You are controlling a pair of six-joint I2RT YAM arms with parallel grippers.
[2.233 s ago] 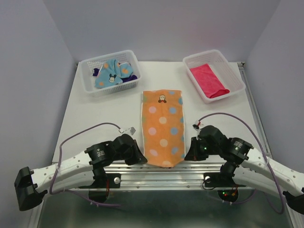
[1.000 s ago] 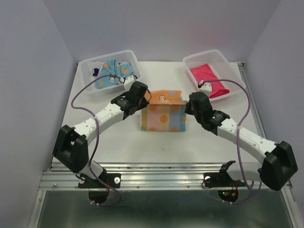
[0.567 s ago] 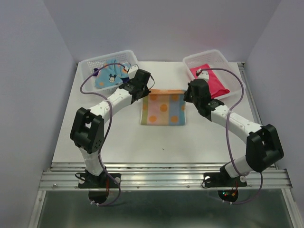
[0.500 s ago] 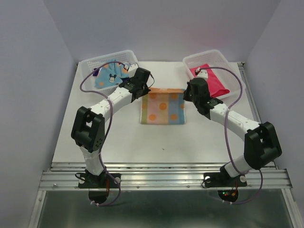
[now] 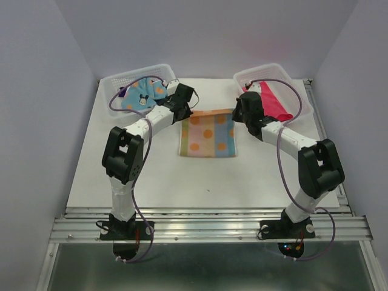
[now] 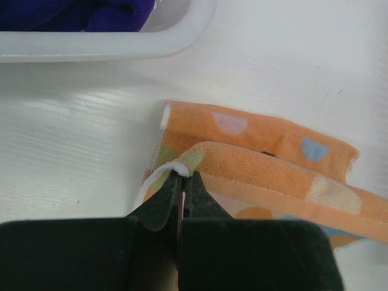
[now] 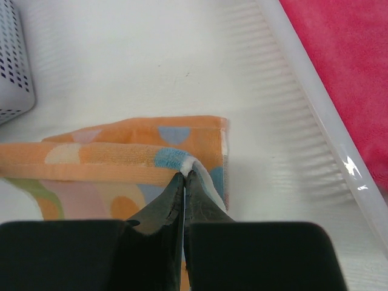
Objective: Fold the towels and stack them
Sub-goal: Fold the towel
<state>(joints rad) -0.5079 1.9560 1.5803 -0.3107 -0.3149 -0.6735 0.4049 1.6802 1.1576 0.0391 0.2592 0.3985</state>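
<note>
Peach-orange spotted towel (image 5: pixel 209 134) is lying folded near the middle of the white table (image 5: pixel 151 179), a little towards the far edge, its paler underside facing up. Both arms are reaching out to its far corners. The left gripper (image 6: pixel 182 175) is pinching the far-left corner of the upper layer, fingers closed tight on the hem, with a strip of the lower layer showing beyond it. The right gripper (image 7: pixel 184 174) is pinching the far-right corner the same way. A white basket (image 5: pixel 108 97) at the far-left corner is holding a light blue cartoon towel (image 5: pixel 140 98) and a dark purple cloth (image 6: pixel 91 11). A second white basket (image 5: pixel 305 110) at the far-right corner is holding a bright pink-red towel (image 5: pixel 277 102).
</note>
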